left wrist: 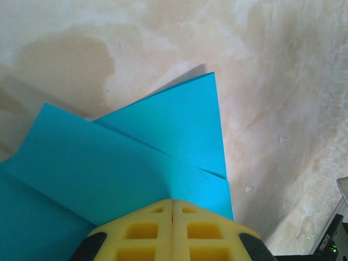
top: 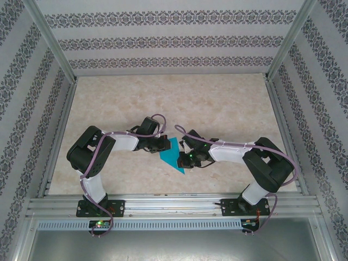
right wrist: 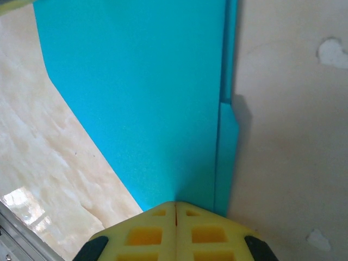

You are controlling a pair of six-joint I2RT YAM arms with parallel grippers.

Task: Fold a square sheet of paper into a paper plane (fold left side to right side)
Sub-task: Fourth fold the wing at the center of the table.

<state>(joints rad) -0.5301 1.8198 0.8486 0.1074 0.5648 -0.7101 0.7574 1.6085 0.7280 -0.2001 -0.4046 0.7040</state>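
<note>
Mid-table, one thin teal-blue paper sheet (top: 173, 156) is lying on the beige marble-patterned tabletop (top: 217, 103), sitting between two black-and-white robot arms. It is already creased, showing a pointed, angled outline from above rather than a plain square.

One left gripper (top: 161, 145) is reaching in from the left and meeting the sheet's upper left edge. One right gripper (top: 186, 156) is coming from the right and meeting its right side. The two grippers are sitting near each other with the paper between them.

From the left wrist camera, the left gripper (left wrist: 172, 209) is showing two yellow fingers pressed fully together, tips touching the teal-blue paper sheet (left wrist: 136, 157). Two overlapping layers are showing there, one flap lying across another.

From the right wrist camera, the right gripper (right wrist: 175, 209) is likewise closed, two yellow fingers together at the sheet's (right wrist: 147, 98) near point. One narrow second layer is running along its right edge.

Whether either closed gripper is pinching a layer, I cannot tell.
</note>
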